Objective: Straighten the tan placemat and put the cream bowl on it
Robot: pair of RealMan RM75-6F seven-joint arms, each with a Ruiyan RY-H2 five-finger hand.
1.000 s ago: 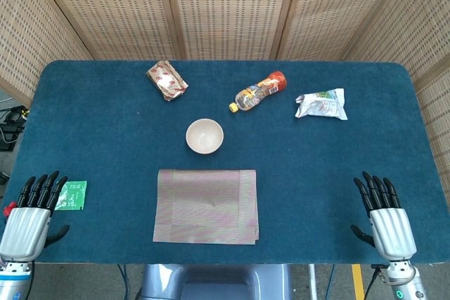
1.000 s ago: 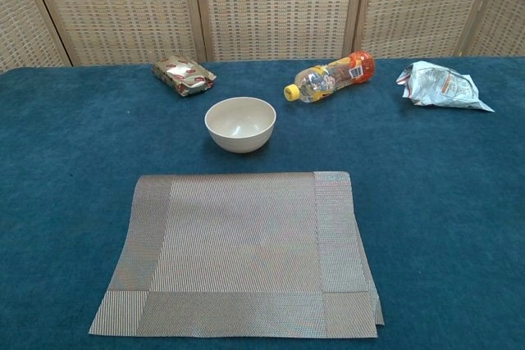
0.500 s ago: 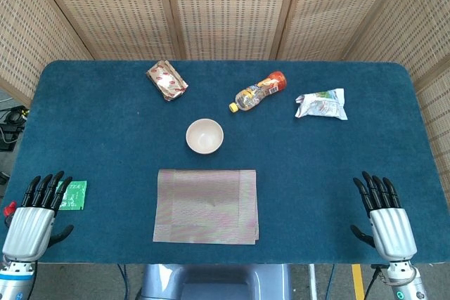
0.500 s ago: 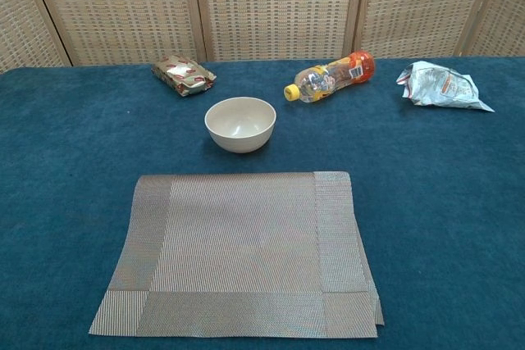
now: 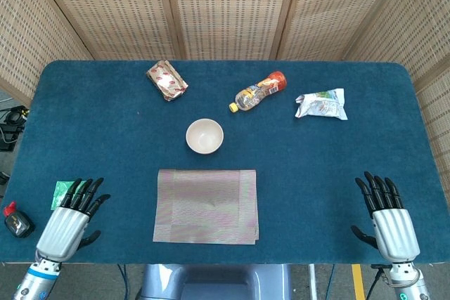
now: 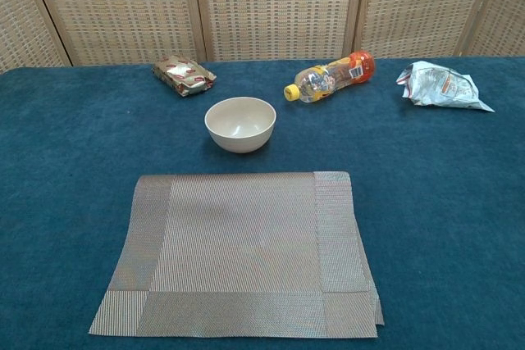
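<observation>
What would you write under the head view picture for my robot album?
Cream bowl waits just beyond the tan placemat, with each open robot hand, left and right, at the near table edge.

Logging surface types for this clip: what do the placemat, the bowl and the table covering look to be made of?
The tan placemat looks woven, likely vinyl or similar fibre: fine ribbed weave, faint sheen, darker border bands. The cream bowl looks like matte plastic or glazed ceramic; smooth and uniform, so I cannot tell which. The table covering looks like blue short-pile carpet or felt: fuzzy, no shine.
</observation>
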